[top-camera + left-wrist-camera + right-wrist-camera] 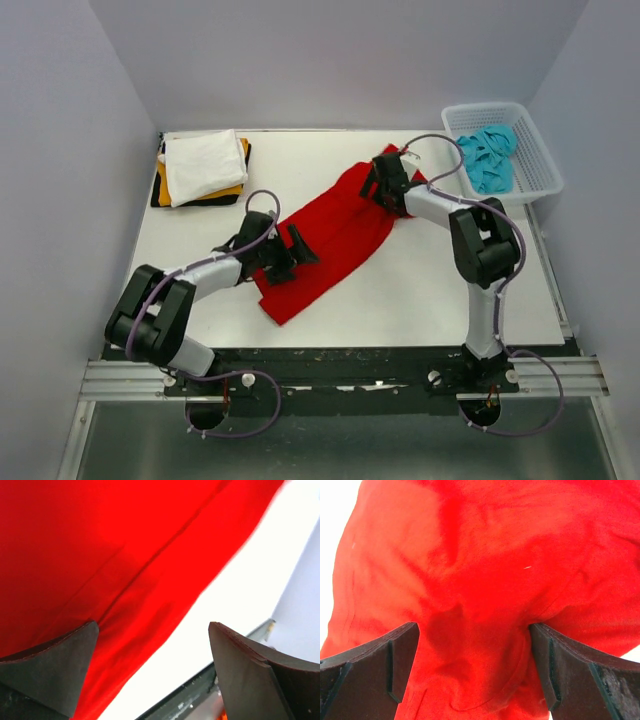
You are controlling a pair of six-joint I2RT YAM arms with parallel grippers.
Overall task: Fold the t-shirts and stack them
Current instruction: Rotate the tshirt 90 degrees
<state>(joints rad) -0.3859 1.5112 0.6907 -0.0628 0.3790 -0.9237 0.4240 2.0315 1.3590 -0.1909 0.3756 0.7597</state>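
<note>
The bright red t-shirt point(335, 240) lies as a long folded strip, running diagonally from front left to back right on the white table point(450, 290). My left gripper point(292, 250) is open and low over the strip's front-left part. In the left wrist view point(154, 625) the red cloth point(100, 555) covers the upper left of the frame and its edge runs between the fingers. My right gripper point(383, 186) is open over the strip's back-right end. In the right wrist view point(474, 627) wrinkled red cloth point(480, 570) lies between the wide-open fingers. Neither gripper holds anything.
A folded stack stands at the back left: a white t-shirt point(203, 165) on top, an orange one point(166, 187) and a black one point(158, 196) under it. A white lattice basket point(535, 165) at the back right holds a crumpled turquoise t-shirt point(488, 155).
</note>
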